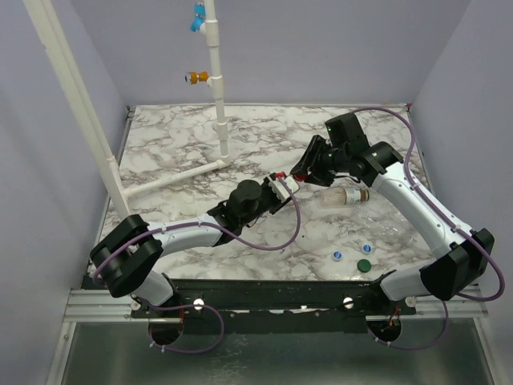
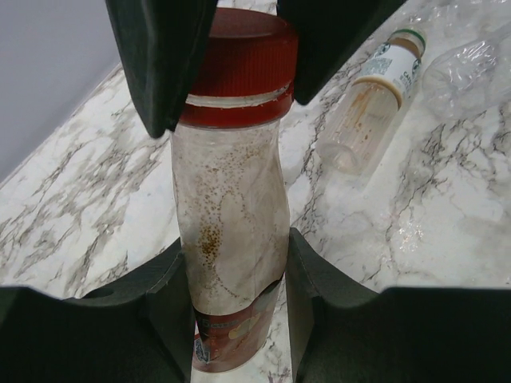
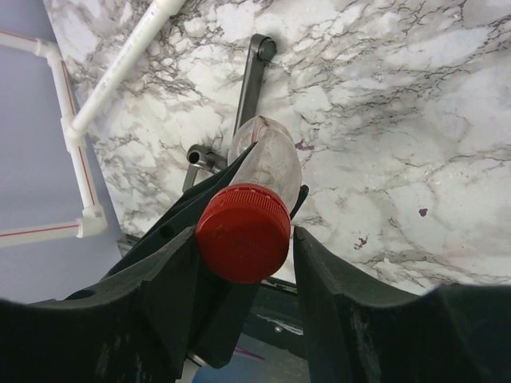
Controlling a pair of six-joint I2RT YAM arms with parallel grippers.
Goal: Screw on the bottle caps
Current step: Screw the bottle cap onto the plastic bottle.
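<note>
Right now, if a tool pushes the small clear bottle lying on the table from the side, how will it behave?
The lying bottle is round and rests on its side, so it would probably roll over the smooth table. It looks thin-walled and nearly empty, so likely light, and a hard squeeze might dent it.

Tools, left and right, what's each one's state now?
Left tool: closed on the bottle.
Right tool: around the red cap, grip unclear.
</note>
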